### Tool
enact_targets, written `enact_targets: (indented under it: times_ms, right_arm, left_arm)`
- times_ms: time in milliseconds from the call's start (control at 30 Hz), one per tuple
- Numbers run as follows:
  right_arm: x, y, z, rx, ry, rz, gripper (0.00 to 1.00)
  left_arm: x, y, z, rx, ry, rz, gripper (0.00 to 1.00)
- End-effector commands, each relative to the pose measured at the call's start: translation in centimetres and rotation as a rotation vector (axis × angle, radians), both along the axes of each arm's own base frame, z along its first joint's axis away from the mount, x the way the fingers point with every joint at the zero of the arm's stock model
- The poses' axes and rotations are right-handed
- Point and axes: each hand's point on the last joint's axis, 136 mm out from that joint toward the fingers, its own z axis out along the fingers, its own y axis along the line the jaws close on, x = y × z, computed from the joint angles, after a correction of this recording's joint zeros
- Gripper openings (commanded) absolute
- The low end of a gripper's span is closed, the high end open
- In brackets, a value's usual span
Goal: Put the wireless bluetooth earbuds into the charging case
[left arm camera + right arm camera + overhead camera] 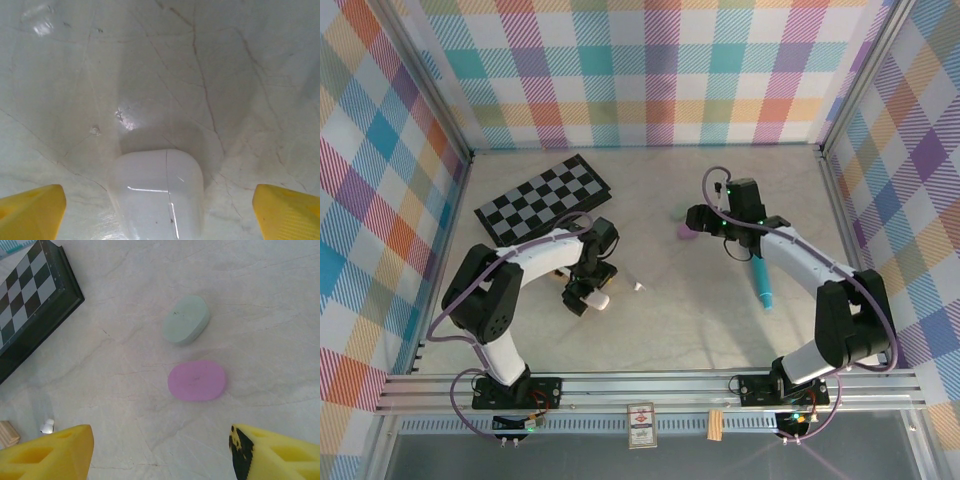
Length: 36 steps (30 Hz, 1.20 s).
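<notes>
Half-hiding white case (601,300): left end effector (580,296).

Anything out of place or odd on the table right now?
Nothing spilled or damaged. One small white bud lies loose on the table, apart from the closed white case. The teal pen beside the right arm has no part in this job.

White charging case (159,192): glossy pebble, shut, seam line showing, lying flat on the surface. Mint green soap-like bar (186,320): matte oval, flat. Purple soap-like bar (196,380): matte oval, near the mint one, not touching. White earbud (47,426): tiny, loose, well apart from both.
</notes>
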Motion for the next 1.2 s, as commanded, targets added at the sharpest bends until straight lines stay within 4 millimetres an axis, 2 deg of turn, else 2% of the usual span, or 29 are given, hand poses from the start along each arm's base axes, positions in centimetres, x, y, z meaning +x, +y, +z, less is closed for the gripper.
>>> enact_targets:
  times_ms: [0,100,200,267,433,567,733,900,1000,1167]
  right_arm:
    - [-1.0,-0.4,-0.5,-0.037,0.014,0.013,0.72]
    - [-1.2,-0.3,-0.5,-0.031,0.016,0.019,0.72]
    - [-1.3,-0.2,-0.3,-0.019,0.014,0.027,0.72]
    - [-1.5,-0.1,0.0,-0.017,0.009,0.031,0.72]
    - [-2.5,0.1,1.0,0.016,0.004,0.046,0.72]
    - [-4.5,1.4,2.3,0.094,-0.008,0.122,0.72]
    - [-9.0,6.0,4.6,0.234,-0.105,0.39,0.75]
    - [-12.6,9.5,5.6,0.318,-0.204,0.553,0.76]
    - [-13.5,11.2,5.7,0.346,-0.229,0.593,0.78]
    - [-13.6,13.7,5.9,0.379,-0.241,0.623,0.77]
  left_arm:
    - [-0.9,-0.9,-1.0,-0.04,0.043,0.055,0.89]
    - [-1.0,-0.5,-1.6,-0.021,0.042,0.06,0.74]
    - [-0.5,-0.1,-1.3,0.001,0.018,0.042,0.51]
    - [-0.5,0.1,-1.0,0.01,0.008,0.044,0.28]
    - [-0.2,0.8,0.1,0.032,-0.038,0.04,0.27]
    - [0.5,0.6,1.9,0.008,-0.1,0.034,0.28]
    - [2.4,-0.9,5.2,-0.084,-0.213,-0.006,0.29]
    - [5.3,-4.2,9.4,-0.265,-0.434,-0.104,0.29]
    - [6.1,-5.0,11.9,-0.305,-0.547,-0.152,0.31]
    - [6.2,-5.5,14.2,-0.348,-0.624,-0.182,0.31]
